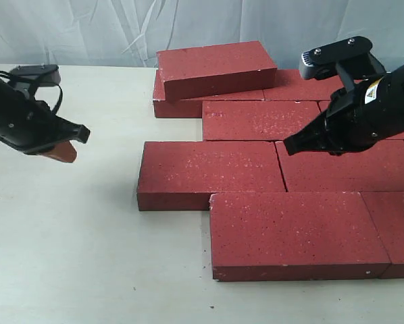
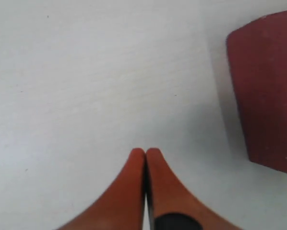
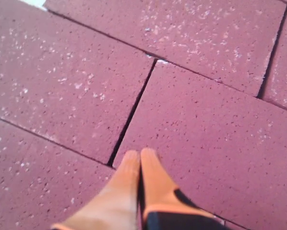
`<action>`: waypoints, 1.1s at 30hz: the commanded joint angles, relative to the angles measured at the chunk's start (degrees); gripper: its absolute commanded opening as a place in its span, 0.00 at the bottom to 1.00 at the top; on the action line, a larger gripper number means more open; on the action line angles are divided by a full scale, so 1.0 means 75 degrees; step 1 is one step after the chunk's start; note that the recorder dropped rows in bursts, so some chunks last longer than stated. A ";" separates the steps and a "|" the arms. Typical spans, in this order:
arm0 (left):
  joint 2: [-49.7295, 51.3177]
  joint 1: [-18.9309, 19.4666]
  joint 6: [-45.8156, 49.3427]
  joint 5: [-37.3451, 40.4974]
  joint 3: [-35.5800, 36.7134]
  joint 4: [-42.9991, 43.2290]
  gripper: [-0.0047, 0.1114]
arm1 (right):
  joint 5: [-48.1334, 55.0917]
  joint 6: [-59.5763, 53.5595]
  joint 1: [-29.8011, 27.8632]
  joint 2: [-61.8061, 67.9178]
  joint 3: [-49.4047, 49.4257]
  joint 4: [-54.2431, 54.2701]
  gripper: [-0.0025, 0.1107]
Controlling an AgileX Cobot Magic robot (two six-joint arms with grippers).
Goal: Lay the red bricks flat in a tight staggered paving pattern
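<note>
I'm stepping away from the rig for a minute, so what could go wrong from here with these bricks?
1. The stacked brick lies tilted on the back-row bricks; a nudge might slide it off onto the laid paving.
2. The right end effector is shut over a joint between two bricks; pushing there could widen that gap.
</note>
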 commanded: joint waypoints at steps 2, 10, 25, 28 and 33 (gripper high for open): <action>-0.1196 0.0015 -0.0058 0.0467 0.0192 -0.0501 0.04 | 0.1244 -0.1629 -0.0039 -0.0023 -0.0529 0.1847 0.01; -0.1413 0.0015 0.0777 -0.0871 0.0192 -0.2253 0.04 | 0.1068 -0.3203 -0.0390 0.0646 -0.1652 0.2995 0.01; 0.2345 0.0015 0.1955 -0.1435 -0.4286 -0.3379 0.04 | 0.2200 -0.2786 -0.2105 0.6372 -0.9362 0.3154 0.01; 0.3208 -0.0003 0.1799 -0.1250 -0.5206 -0.3379 0.04 | 0.2060 -0.2597 -0.2105 0.7470 -1.0600 0.3094 0.01; 0.4129 -0.0029 0.1592 -0.0925 -0.6172 -0.3401 0.04 | 0.1775 -0.2335 -0.2167 0.8395 -1.1428 0.2959 0.01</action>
